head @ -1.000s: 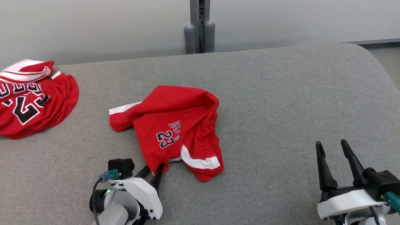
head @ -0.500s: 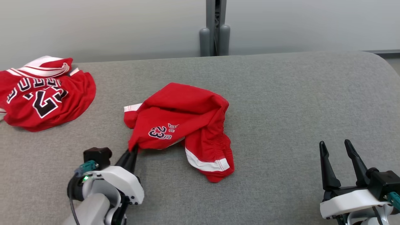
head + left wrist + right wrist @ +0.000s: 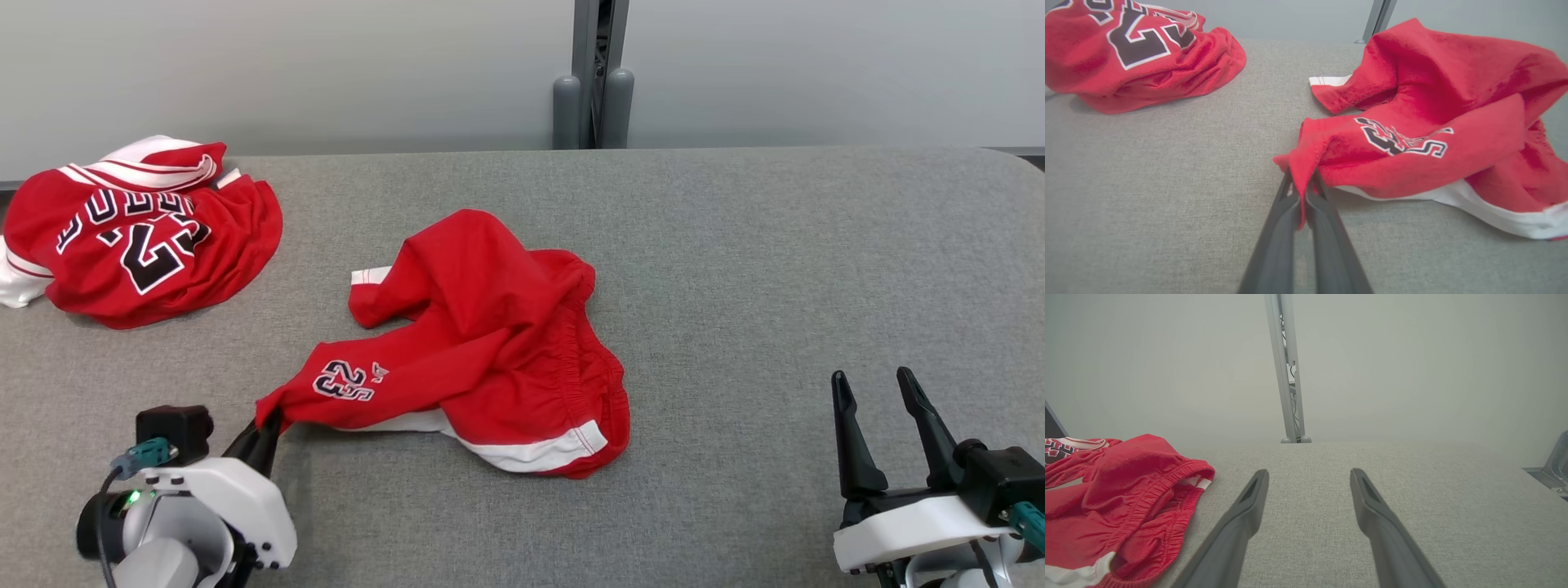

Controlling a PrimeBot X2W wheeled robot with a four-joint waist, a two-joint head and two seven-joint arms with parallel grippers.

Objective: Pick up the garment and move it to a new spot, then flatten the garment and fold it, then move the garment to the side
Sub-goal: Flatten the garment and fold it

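Long axis of shorts (image 3: 490, 359) from left claw (image 3: 266, 420) rightward, slightly away.

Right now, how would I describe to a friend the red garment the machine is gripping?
On the wide grey table lie two red garments. Take the red shorts near the middle, one corner pinched in the left end effector. Unlike the jersey at the far left with its big black number, they carry a small 23 and a white stripe.

On the table (image 3: 775, 245) the shorts (image 3: 506, 327) lie central, the jersey (image 3: 147, 237) to their left and farther back, a post (image 3: 592, 73) behind all.
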